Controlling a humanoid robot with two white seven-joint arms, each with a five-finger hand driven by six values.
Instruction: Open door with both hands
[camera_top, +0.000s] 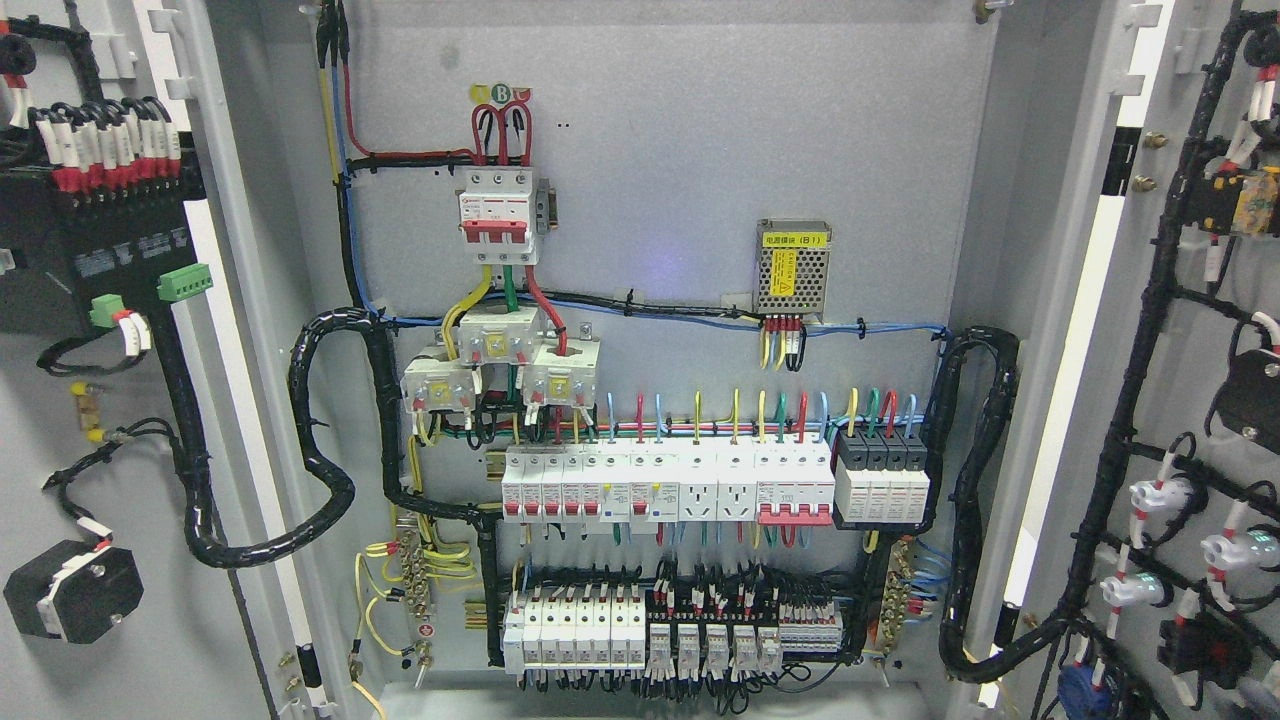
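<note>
An electrical cabinet stands with both doors swung wide. The left door (120, 400) shows its inner face with black components and wire bundles. The right door (1190, 400) also shows its inside, with wired indicator lamps and switches. Between them the grey back panel (680, 150) carries a red-and-white main breaker (497, 215), a small mesh power supply (792, 265), a row of white breakers (665, 485) and a lower row of relays and terminals (640, 630). Neither robot hand nor arm appears in the head view.
Thick black cable looms (320, 440) run from the left door into the cabinet, and another loom (975, 500) loops to the right door. The cabinet floor lip (640, 700) lies at the bottom edge.
</note>
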